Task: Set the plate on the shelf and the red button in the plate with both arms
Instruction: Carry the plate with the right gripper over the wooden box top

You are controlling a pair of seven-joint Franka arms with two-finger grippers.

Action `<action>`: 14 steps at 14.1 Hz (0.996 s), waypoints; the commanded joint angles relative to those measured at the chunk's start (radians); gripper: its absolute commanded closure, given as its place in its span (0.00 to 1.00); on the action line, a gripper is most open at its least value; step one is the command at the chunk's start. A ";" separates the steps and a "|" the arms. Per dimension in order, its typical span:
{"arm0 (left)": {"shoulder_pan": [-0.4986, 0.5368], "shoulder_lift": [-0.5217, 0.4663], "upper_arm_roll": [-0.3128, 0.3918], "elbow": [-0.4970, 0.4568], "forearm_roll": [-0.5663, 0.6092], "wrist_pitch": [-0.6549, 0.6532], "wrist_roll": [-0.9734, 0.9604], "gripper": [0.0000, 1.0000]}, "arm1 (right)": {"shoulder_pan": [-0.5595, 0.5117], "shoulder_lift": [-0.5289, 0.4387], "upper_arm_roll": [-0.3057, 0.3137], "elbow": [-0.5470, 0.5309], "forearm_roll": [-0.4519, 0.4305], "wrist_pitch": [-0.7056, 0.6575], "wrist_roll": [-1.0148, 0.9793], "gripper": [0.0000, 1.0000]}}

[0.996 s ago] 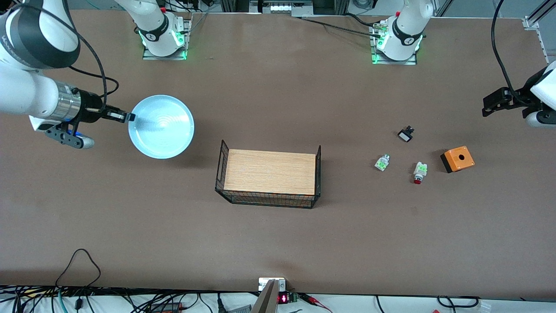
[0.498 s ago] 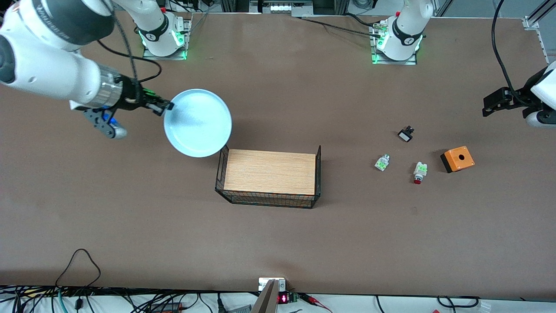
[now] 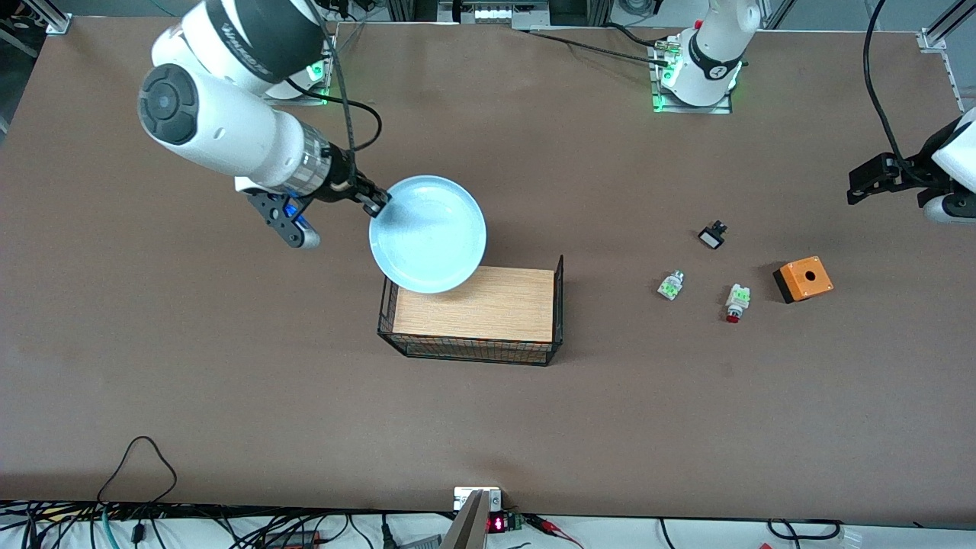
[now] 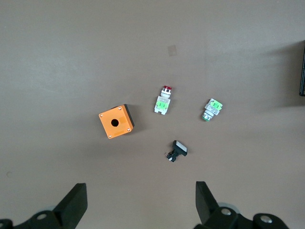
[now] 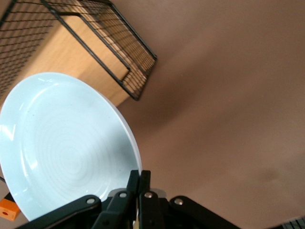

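Plate (image 3: pixel 428 234) rim is pinched by the right pincer (image 3: pixel 375 204), upper middle of the front view, hanging over the wire basket's (image 3: pixel 471 347) corner. Left pincer (image 3: pixel 865 185) waits spread at the right edge, above the counter (image 3: pixel 229 396). Red button (image 3: pixel 736 300) lies center-right beside an orange box (image 3: pixel 803 279).

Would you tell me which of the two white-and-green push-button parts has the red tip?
The red button, the one lying beside the orange box. The other white-and-green part, toward the wire basket, shows no red.
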 commanded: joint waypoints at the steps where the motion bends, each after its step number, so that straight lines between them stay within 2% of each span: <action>1: 0.010 0.013 -0.002 0.027 -0.026 -0.018 0.029 0.00 | 0.069 0.031 -0.011 0.034 -0.082 0.071 0.030 1.00; 3: 0.008 0.014 -0.002 0.027 -0.026 -0.017 0.029 0.00 | 0.089 0.037 -0.011 0.025 -0.110 0.115 0.030 1.00; 10: 0.010 0.014 0.000 0.027 -0.026 -0.017 0.042 0.00 | 0.095 0.070 -0.011 -0.020 -0.112 0.133 0.024 1.00; 14: 0.010 0.014 0.000 0.027 -0.026 -0.017 0.042 0.00 | 0.101 0.103 -0.011 -0.027 -0.112 0.199 0.027 1.00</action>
